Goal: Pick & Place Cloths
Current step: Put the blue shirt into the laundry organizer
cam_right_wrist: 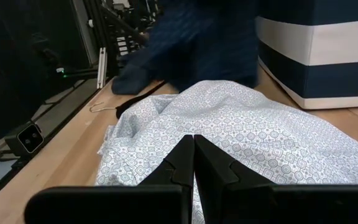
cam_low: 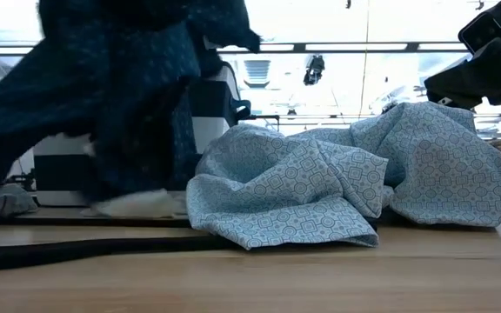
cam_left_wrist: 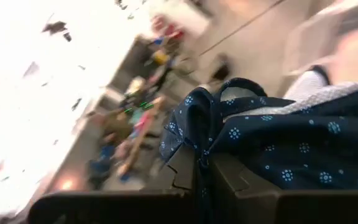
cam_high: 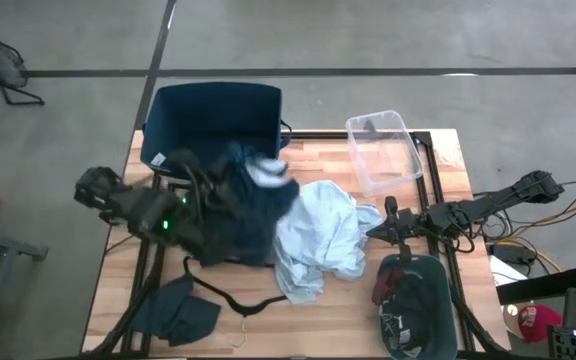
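My left gripper (cam_high: 206,200) is raised over the table's left half, just in front of the navy striped bin (cam_high: 213,120), and is shut on the navy white-dotted cloth (cam_high: 243,215). This cloth hangs in a dark bundle (cam_low: 120,104) with a white piece (cam_high: 268,175) among its folds. The pale-blue shirt (cam_high: 318,240) lies crumpled on the table's middle. My right gripper (cam_right_wrist: 193,152) is shut and stands level at the shirt's right edge. A dark teal piece (cam_high: 178,310) lies near the front left. My left gripper pinches a bunched fold of the dotted cloth (cam_left_wrist: 199,149) between its two fingers (cam_left_wrist: 229,177), which point about level. The cloth is gathered in several layers at the hold. It hangs slack below the fingers, its lower end (cam_low: 133,202) down near the tabletop.
A black wire hanger (cam_high: 233,300) lies by the teal piece. A clear plastic tub (cam_high: 383,150) stands at the far right. A dark green bin with dark and maroon pieces (cam_high: 408,300) in it stands at the front right. Bare wood shows along the near edge (cam_low: 320,278).
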